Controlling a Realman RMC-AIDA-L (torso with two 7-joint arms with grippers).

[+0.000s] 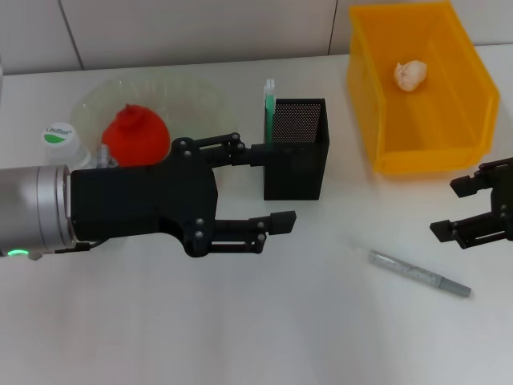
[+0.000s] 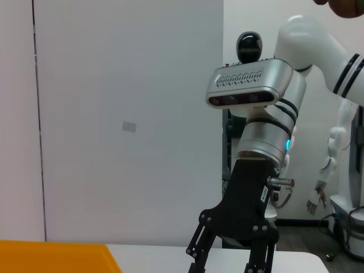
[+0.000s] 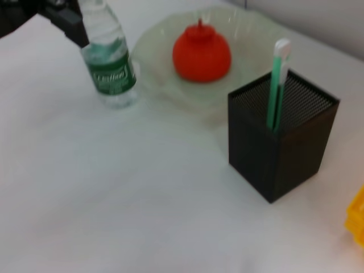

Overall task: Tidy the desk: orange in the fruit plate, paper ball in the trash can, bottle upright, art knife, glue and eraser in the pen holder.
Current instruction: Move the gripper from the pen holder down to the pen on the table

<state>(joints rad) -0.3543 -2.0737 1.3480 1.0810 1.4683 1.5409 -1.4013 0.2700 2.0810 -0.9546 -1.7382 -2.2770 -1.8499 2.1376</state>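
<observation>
Grey, the art knife (image 1: 419, 273) lies loose near the tabletop's front right edge. The right end effector (image 1: 462, 208) hovers just beyond it, jaws spread and empty; a flat grasp could slip off so thin a handle.

The left end effector (image 1: 268, 187), gaping and empty, hangs beside the pen holder (image 1: 295, 149) and could topple it.

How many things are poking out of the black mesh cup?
1: a green-and-white stick stands in a corner of the pen holder, on the fruit plate's side. Smaller things could lie hidden inside.
</observation>
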